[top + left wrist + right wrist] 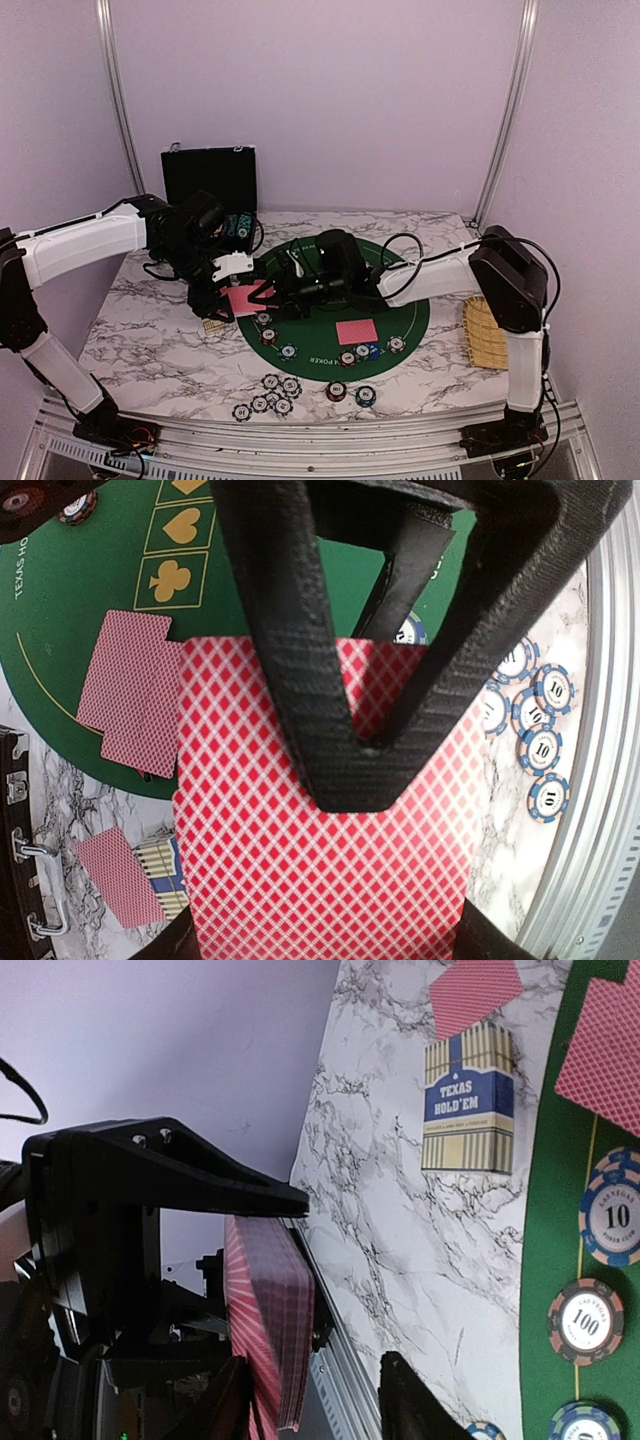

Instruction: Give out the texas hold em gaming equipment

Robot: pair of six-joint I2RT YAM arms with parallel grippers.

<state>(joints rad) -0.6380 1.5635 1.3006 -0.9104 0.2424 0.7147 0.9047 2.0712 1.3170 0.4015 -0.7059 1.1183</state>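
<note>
My left gripper (228, 290) (325, 945) is shut on a deck of red-backed cards (243, 299) (300, 880), held above the left edge of the green mat (405, 300). My right gripper (272, 292) (315, 1380) straddles the deck's end (265, 1310). Its jaws stand apart: one finger lies against the deck, the other is clear of it. Dealt cards lie on the mat (357, 331) (130, 690) and on the marble (118, 877). Striped chips sit on the mat (289, 352) (612, 1210) and in a cluster by the near edge (268, 392) (540, 730).
A Texas Hold'em card box (213, 325) (468, 1095) lies on the marble beside the mat. A black case (209, 178) stands open at the back left. A woven yellow tray (487, 331) sits at the right edge, behind the right arm.
</note>
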